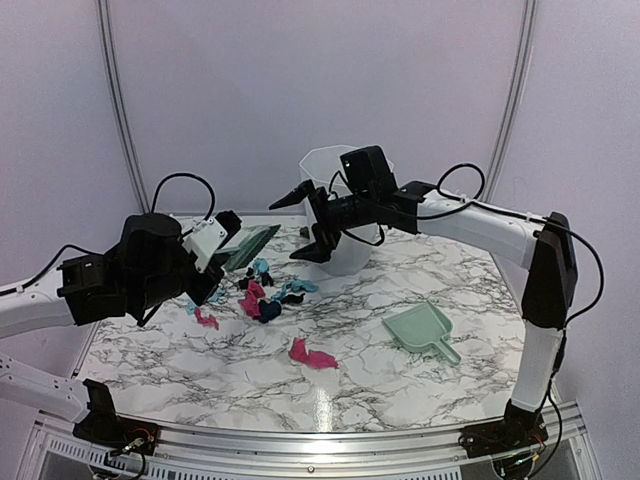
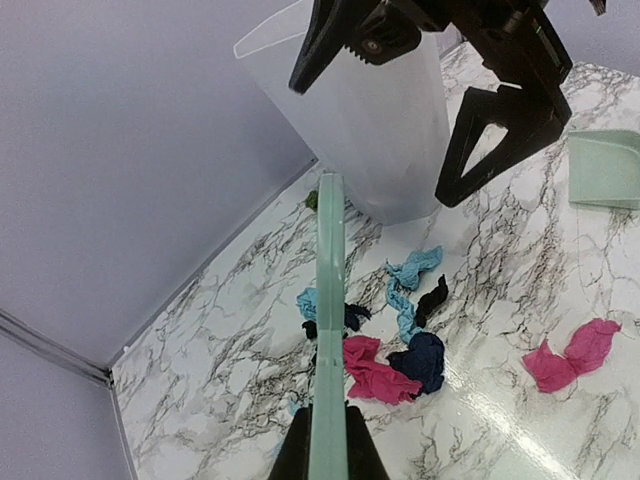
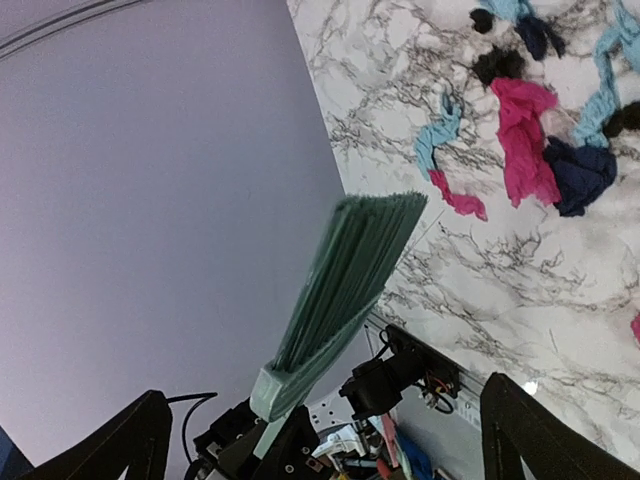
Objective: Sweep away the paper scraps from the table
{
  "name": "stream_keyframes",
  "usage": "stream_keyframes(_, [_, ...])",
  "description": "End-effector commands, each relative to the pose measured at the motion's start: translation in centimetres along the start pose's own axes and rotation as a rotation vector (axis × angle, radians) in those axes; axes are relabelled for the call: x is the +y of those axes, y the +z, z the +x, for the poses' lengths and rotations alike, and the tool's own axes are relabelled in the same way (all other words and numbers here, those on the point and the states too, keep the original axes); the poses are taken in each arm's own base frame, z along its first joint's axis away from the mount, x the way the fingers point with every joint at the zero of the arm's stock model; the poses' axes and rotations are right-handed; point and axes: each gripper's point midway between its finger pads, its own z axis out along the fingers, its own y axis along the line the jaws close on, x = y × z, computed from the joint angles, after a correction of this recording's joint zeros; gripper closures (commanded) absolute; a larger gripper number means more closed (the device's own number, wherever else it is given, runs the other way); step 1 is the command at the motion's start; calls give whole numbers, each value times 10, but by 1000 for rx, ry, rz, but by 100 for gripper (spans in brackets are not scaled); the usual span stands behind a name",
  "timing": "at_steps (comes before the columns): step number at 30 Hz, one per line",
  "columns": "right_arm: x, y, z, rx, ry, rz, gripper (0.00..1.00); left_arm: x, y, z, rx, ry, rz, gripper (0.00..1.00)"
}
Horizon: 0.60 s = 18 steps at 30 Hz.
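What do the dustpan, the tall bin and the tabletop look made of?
Dustpan: likely moulded plastic, matte mint green, uniform colour. Bin: translucent whitish plastic, light shows through its wall. Table: marble-patterned, glossy, a light reflects in it; stone or laminate, cannot tell.

We can read no text, label, brand, number or sign in any of the views. The white marble-patterned table (image 1: 200, 370), the translucent white plastic bin (image 1: 365, 258) and the mint-green plastic dustpan (image 1: 418, 328) show us only plain, unlettered surfaces.
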Motion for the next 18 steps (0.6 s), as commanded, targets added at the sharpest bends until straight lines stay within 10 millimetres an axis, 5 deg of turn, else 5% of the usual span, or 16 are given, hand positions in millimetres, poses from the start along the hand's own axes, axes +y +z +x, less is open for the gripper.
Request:
stream_keyframes(1, [60, -24, 3, -77, -364, -116, 2, 26, -19, 2, 30, -244, -86, 100])
stream_keyframes(6, [99, -52, 3, -228, -777, -137, 1, 38, -38, 18, 80, -403, -122, 100])
stream_keyframes(9, [101, -63, 8, -361, -1145, -2, 1, 43, -53, 28, 120, -458, -130, 100])
stream_keyframes(13, [56, -67, 19, -343, -1420, 224, 2, 43, -68, 34, 129, -553, -94, 100])
stream_keyframes(18, [-8, -131, -4, -529, -1342, 597, 2, 40, -79, 43, 117, -658, -63, 100])
